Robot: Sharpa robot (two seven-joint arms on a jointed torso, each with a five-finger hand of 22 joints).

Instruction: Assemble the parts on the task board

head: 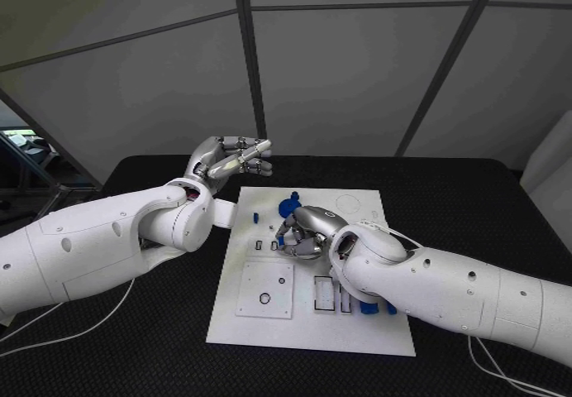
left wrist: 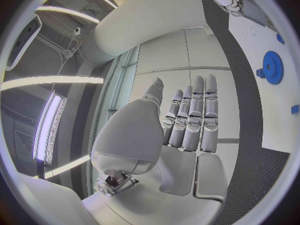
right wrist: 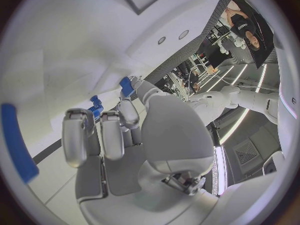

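The white task board [head: 256, 331] lies in the middle of the black table. A blue gear [head: 290, 203] [left wrist: 272, 67] sits near the board's far edge. My right hand [head: 305, 233] is above the board's middle with its fingers curled. Its thumb tip meets a small blue part [right wrist: 127, 86], and a second blue part [right wrist: 95, 106] lies just past the fingers. Whether either part is held is hidden. My left hand [head: 230, 159] [left wrist: 187, 130] is raised beyond the board's far left corner, its fingers straight and holding nothing.
More blue parts [head: 369, 308] stand on the board beside my right forearm. A square plate [head: 266, 289] with holes lies on the board's near left. White cables [head: 72, 327] trail over the table at the left.
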